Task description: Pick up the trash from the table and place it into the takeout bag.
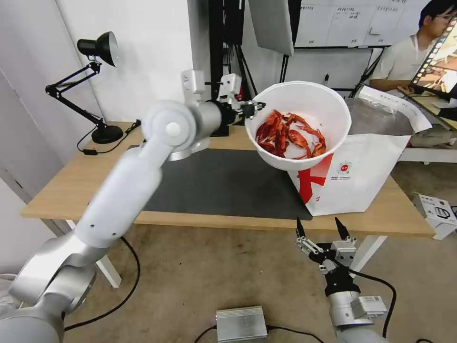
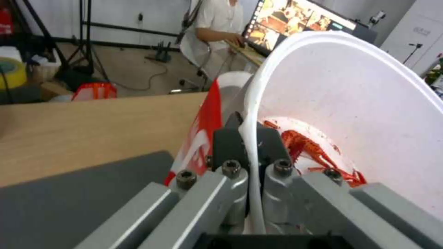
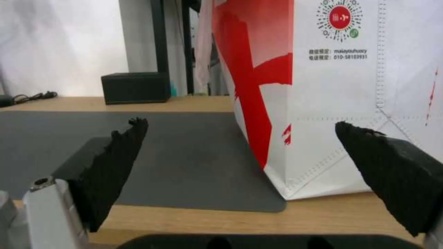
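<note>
A white bowl (image 1: 304, 102) of red scraps (image 1: 288, 133) hangs tilted in the air above the table (image 1: 71, 181), at the left top edge of the white and red takeout bag (image 1: 366, 176). My left gripper (image 1: 251, 108) is shut on the bowl's rim. The left wrist view shows its fingers (image 2: 272, 145) pinching that rim, one inside the bowl (image 2: 369, 103) and one outside, with the bag's red side (image 2: 203, 135) just behind. My right gripper (image 1: 321, 227) waits open in front of the table's front edge. In its wrist view it (image 3: 240, 123) faces the bag (image 3: 346, 103).
A dark grey mat (image 1: 228, 186) covers the table's middle. At the back left stands a black desk lamp (image 1: 97, 52). A black box (image 3: 135, 87) sits at the table's rear. On the floor lie a silver box (image 1: 241, 323) and a white box (image 1: 437, 214).
</note>
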`<state>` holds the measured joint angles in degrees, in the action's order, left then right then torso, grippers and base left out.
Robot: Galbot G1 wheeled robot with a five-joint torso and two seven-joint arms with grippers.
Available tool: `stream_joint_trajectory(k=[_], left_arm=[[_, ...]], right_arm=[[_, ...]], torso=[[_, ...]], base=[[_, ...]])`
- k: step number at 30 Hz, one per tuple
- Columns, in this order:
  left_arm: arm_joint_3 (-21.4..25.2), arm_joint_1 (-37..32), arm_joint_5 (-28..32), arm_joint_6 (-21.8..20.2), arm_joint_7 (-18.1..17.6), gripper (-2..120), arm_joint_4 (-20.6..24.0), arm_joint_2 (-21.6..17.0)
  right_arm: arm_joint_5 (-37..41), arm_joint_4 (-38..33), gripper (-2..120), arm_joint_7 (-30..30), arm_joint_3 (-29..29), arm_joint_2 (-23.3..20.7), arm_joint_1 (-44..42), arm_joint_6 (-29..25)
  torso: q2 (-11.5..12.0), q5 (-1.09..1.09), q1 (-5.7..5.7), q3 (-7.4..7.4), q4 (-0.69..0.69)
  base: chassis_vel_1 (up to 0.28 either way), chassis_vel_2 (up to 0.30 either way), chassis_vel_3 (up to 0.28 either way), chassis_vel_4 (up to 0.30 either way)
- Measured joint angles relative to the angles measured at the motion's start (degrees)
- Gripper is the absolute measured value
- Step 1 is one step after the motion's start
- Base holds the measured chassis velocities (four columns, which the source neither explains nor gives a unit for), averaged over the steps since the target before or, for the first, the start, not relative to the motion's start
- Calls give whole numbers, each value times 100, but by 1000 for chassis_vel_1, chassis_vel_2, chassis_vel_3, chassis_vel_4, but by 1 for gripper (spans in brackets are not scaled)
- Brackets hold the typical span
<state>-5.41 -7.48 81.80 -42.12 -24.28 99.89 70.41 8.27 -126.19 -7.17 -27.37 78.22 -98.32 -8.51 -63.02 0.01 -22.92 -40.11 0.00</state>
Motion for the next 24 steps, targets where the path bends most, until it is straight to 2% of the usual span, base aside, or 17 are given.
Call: stream_joint_trajectory(k=[16,24], left_arm=[[-344,558,3,-2,-81,0,-481,431],[-502,903,-52,-2,-123,0,-912,892]], right_arm=[[0,0,100,0,0,0,0,0],[0,0,100,0,0,0,0,0]], torso=[[0,0,0,0,1],[0,0,0,0,-1]], base=[[0,0,0,0],[0,0,0,0]])
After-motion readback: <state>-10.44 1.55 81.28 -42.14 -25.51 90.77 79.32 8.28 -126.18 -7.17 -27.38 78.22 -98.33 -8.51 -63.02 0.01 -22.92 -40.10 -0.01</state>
